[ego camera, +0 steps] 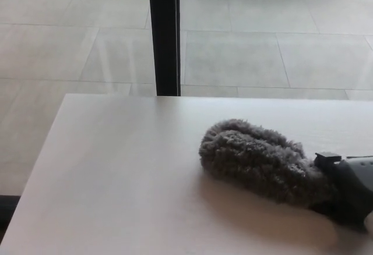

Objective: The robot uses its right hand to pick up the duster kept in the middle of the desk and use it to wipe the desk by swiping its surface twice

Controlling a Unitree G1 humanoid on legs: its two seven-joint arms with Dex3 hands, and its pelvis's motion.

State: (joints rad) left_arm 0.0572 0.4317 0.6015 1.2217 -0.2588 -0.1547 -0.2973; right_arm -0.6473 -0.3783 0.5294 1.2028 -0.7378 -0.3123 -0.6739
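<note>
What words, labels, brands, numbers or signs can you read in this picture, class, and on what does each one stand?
None: no readable text shows.
The grey duster, the right hand holding it, the pale desk, the black post and the tiled floor all bear no lettering, label or number.

A pale floor [262,51] of large square tiles with thin grout lines is filling the upper part of the view. A black vertical post [164,34] is rising just behind the table's far edge. Soft, even daylight is washing over the tiles, leaving a faint sheen.
</note>
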